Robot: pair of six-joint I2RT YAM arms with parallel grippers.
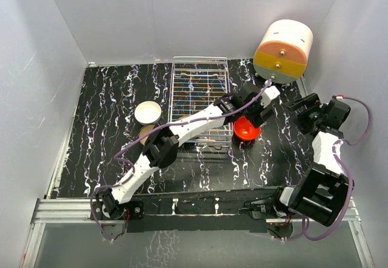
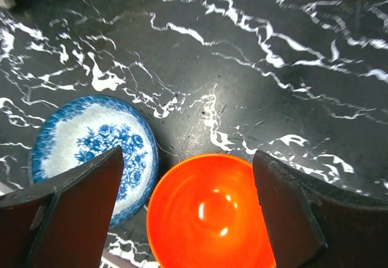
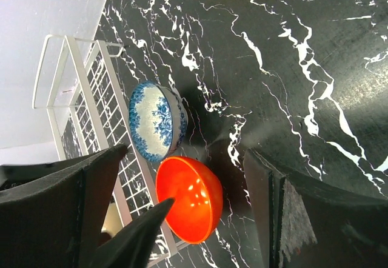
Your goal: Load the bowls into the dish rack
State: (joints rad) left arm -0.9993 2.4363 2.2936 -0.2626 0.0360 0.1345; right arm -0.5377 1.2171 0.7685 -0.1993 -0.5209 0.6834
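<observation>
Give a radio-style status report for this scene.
Left gripper jaws open over red bowl, not closed. Right gripper jaws open, empty. Blue floral bowl close beside red bowl, next to dish rack.

We see the red bowl [image 1: 247, 128] and blue bowl [image 2: 91, 147] upright just right of the rack [image 1: 200, 83]; the white bowl [image 1: 148, 112] and tan bowl [image 1: 145, 132] sit left.

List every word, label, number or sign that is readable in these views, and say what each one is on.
None: no text can be read in any view.
The cream-and-orange box shows only two small dark spots, no lettering.
The blue-and-white bowl carries a flower pattern, not writing.
The red-orange bowl and the dish rack are unmarked.
</observation>
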